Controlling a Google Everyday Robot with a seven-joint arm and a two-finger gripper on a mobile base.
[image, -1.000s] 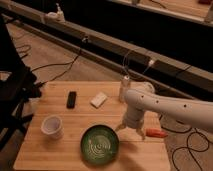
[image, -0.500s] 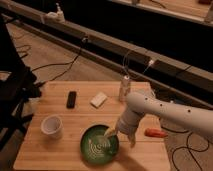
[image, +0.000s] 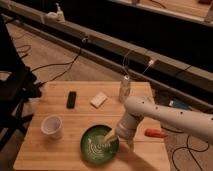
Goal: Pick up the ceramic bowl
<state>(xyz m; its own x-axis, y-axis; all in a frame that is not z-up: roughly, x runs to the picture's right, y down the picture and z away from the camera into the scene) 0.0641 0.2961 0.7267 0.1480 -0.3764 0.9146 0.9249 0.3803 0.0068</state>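
Dark floor with cables surrounds a wooden table, on which stand, from the left, a white cup, a black remote control and a white block. At the front middle of the table lies the green ceramic bowl, and the gripper reaches down onto its right rim; it is open. Behind it stands a clear bottle, and right of the white arm lies an orange object.

Green bowl upright w/ gripper at rim
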